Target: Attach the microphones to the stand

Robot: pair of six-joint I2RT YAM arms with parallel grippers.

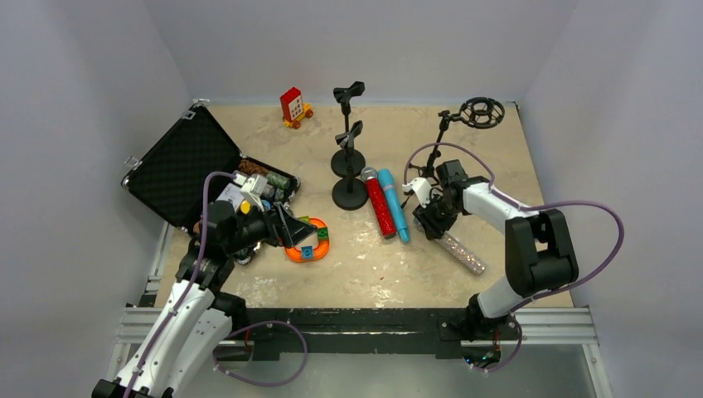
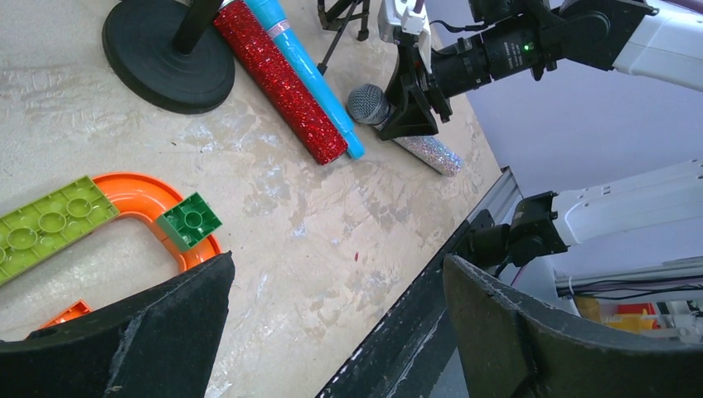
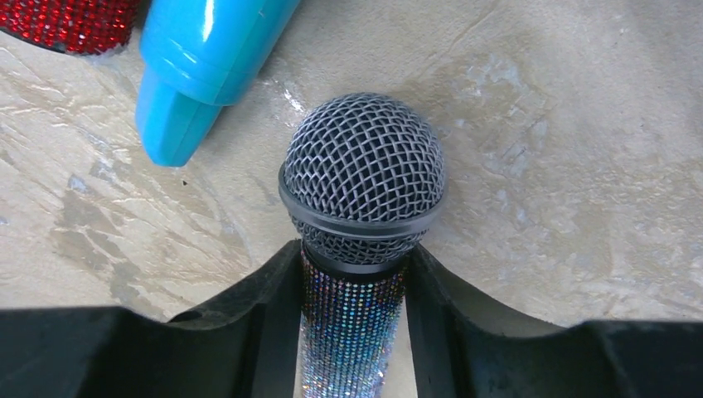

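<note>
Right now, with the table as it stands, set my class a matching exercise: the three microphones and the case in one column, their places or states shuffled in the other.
1 red glitter microphone
2 light-blue microphone
3 silver glitter microphone
4 black case

A between the jaws of the right gripper
B lid open
C lying between the other two microphones
D lying nearest the round stand bases

Pairs: 1-D, 2-C, 3-A, 4-B
</note>
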